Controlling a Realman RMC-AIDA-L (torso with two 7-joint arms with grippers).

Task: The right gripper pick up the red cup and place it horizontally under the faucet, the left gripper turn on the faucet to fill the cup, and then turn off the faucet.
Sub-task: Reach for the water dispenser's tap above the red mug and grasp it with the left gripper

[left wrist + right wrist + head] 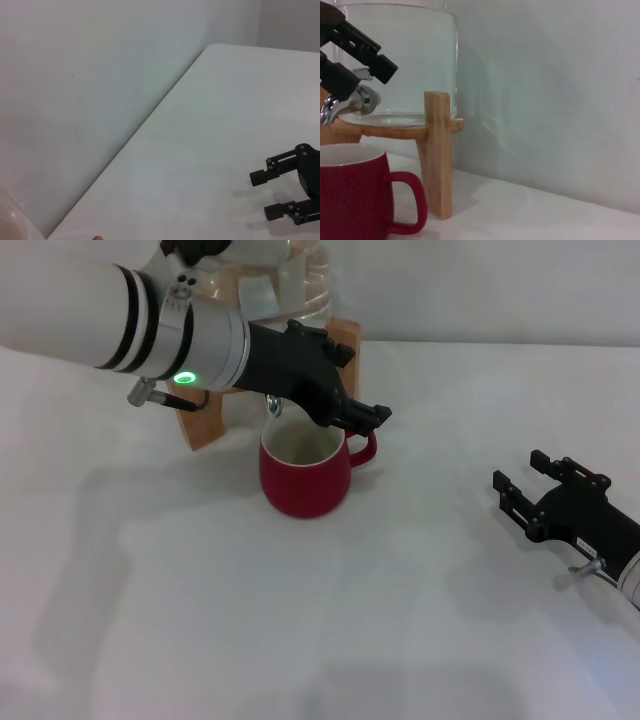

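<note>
The red cup (305, 472) stands upright on the white table, its handle toward the right, directly below the chrome faucet (272, 404). The faucet juts from the clear water jar (405, 60) in its wooden stand (437, 150). My left gripper (352, 405) reaches in above the cup's rim. In the right wrist view its black fingers (370, 55) are wide apart, straddling the faucet (350, 100) lever just over the cup (350, 195). My right gripper (540, 485) rests open and empty low at the right, well away from the cup. The left wrist view also catches it (280, 192).
The left arm's white sleeve with its green light (184, 379) spans the back left and hides much of the jar. The table's far edge (150, 115) meets a pale wall.
</note>
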